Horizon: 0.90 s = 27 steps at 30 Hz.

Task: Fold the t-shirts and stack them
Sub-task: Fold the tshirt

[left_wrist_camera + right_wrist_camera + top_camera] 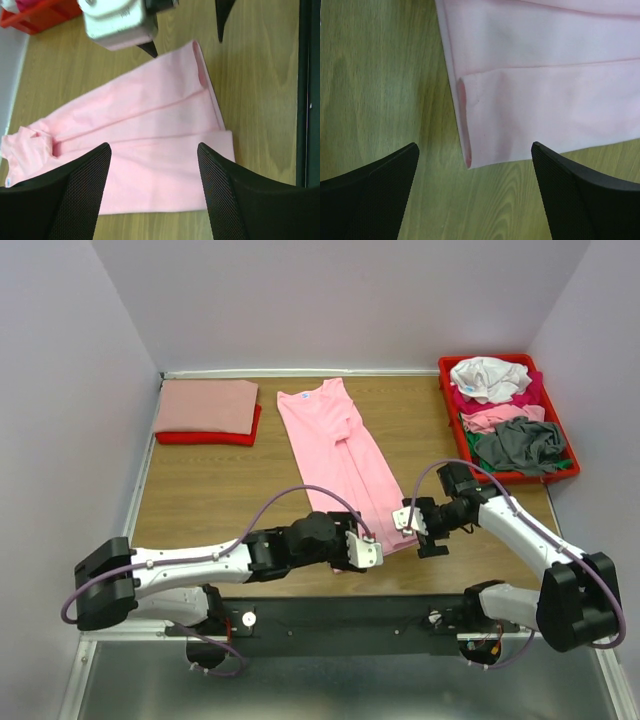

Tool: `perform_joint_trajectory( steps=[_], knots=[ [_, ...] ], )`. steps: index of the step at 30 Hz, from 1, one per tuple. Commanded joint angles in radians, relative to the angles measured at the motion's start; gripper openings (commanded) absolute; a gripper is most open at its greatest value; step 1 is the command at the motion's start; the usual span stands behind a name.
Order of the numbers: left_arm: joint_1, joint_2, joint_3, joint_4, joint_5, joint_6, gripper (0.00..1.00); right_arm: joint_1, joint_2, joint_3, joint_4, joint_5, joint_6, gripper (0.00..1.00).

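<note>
1. We find the light pink cloth t-shirt lying flat mid-way across the wooden counter, sides folded in, hem nearest the arms.
2. We note the left hand over the hem, fingers spread, gripping nothing.
3. We note the right hand at the hem's right corner, fingers wide apart, empty.
4. Far left, a folded salmon t-shirt sits on a folded red t-shirt.
5. Far right, a red plastic tray holds crumpled shirts.
</note>
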Motion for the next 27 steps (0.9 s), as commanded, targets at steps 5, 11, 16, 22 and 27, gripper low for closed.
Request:
perform_joint_trajectory(
  steps=[5, 11, 16, 22, 27],
  knots=[
    [-0.087, 0.143, -0.017, -0.032, -0.023, 0.085, 0.76, -0.006, 0.006, -0.030, -0.047, 0.019, -0.180, 0.98],
    [-0.087, 0.229, -0.018, -0.027, 0.006, 0.105, 0.73, -0.006, 0.064, -0.046, 0.013, 0.026, -0.128, 0.89],
    [-0.087, 0.270, -0.045, -0.001, 0.066, 0.119, 0.73, -0.004, 0.079, -0.046, 0.085, 0.028, -0.070, 0.83],
    [-0.084, 0.347, -0.040, -0.001, 0.078, 0.125, 0.71, -0.005, 0.110, -0.039, 0.113, 0.028, -0.042, 0.79],
    [-0.058, 0.410, -0.016, -0.013, 0.066, 0.121, 0.62, -0.006, 0.113, -0.053, 0.137, 0.037, -0.035, 0.76]
  ],
)
